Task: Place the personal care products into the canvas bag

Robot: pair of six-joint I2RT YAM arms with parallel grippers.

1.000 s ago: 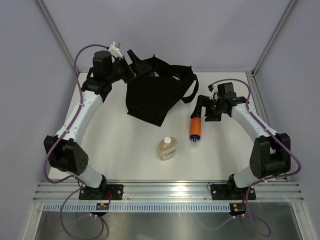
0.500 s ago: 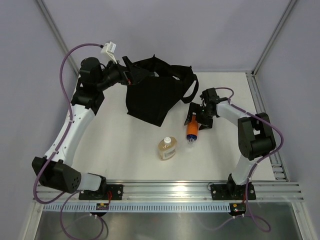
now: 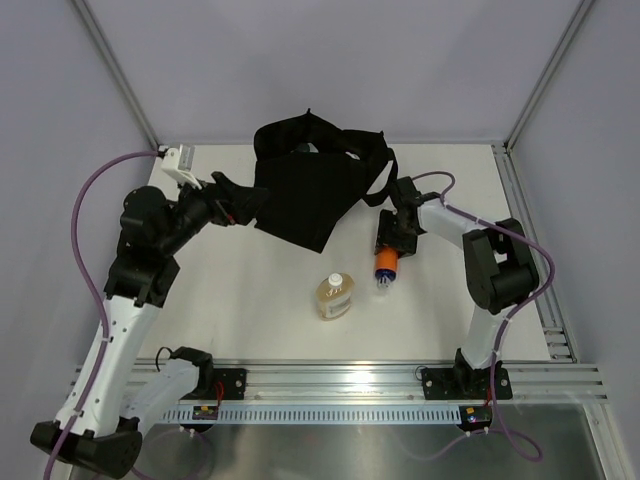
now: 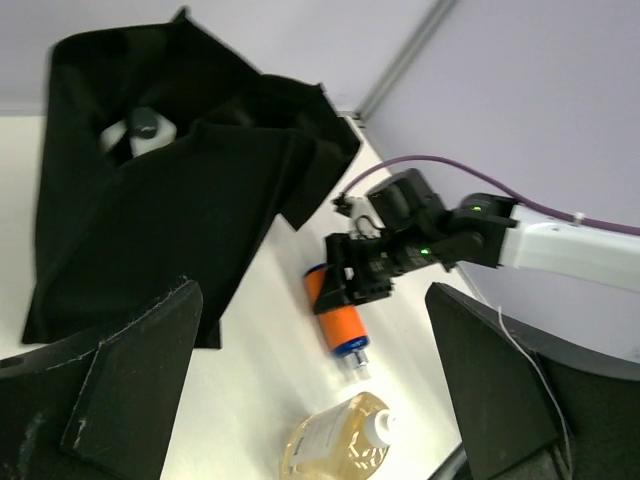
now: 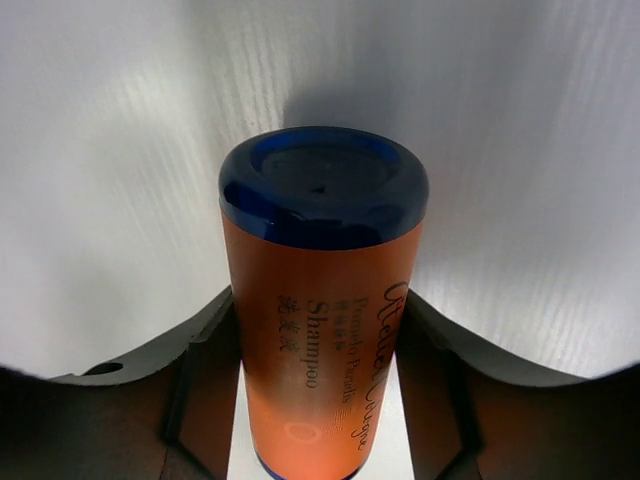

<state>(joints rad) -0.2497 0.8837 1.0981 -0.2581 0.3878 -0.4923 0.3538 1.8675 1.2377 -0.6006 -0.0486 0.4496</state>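
Observation:
The black canvas bag (image 3: 310, 190) lies at the back middle of the table, and a grey-topped bottle (image 4: 141, 127) shows inside its open mouth. An orange cylinder bottle (image 3: 387, 262) with a blue end lies on the table to the bag's right. My right gripper (image 3: 391, 238) is shut on it, and the pads (image 5: 205, 365) press both of its sides (image 5: 320, 300). A squat amber-liquid bottle (image 3: 334, 297) with a white cap stands in front of the bag. My left gripper (image 3: 248, 203) hangs open at the bag's left edge, its fingers (image 4: 130, 390) wide apart and holding nothing.
Metal frame posts (image 3: 520, 120) stand at the table's back corners, and grey walls close in the back and sides. A rail (image 3: 330, 385) carrying both arm bases runs along the near edge. The right arm's cable (image 3: 440, 180) loops near the bag's handle.
My right gripper dropped onto the orange bottle and closed on it, nudging it slightly. My left arm swung from the bag's back-left rim to its front-left edge, still open.

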